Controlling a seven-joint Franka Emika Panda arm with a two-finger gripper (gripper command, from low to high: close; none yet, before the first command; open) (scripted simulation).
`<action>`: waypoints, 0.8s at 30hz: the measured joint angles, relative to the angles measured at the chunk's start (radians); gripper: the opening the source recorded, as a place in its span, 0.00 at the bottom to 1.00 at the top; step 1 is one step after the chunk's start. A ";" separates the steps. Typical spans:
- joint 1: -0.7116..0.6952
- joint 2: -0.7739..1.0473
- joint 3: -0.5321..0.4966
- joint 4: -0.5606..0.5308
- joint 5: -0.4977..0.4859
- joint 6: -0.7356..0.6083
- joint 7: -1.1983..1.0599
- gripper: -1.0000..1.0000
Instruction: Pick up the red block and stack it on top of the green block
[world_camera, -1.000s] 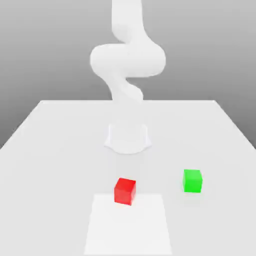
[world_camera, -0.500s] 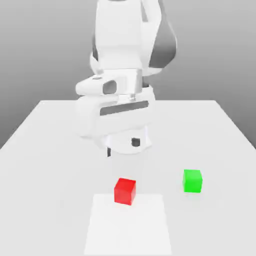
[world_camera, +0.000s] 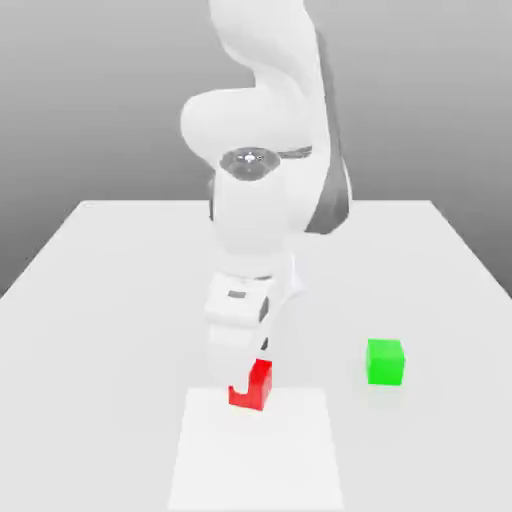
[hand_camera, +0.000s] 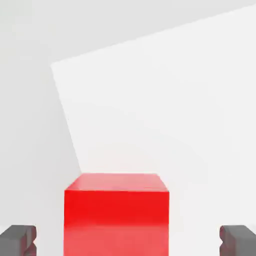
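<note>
Lower centre, gripper (hand_camera: 127, 240): spread wide around red block (hand_camera: 116, 212), not yet clamped.
Green block (world_camera: 385, 361): lower right, bare (stacking undone).
Remaining: grasp, lift, stack.

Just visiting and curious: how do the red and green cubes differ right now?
Colour: the red block is bright red, the green block bright green. Place: red sits at the edge of a paler square patch; green stands on the table, toward the exterior view's right. State: the gripper has its open jaws either side of red; green stands alone. Both look like same-sized cubes.

Exterior view faces arm across table; hand view close above shared red block (world_camera: 258, 384).
</note>
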 joint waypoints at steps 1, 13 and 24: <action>-0.037 0.025 0.048 0.004 0.046 0.021 -0.032 0.50; -0.112 0.057 0.128 0.008 0.070 0.046 -0.049 0.00; -0.157 -0.209 0.077 -0.037 -0.279 -0.172 0.201 0.00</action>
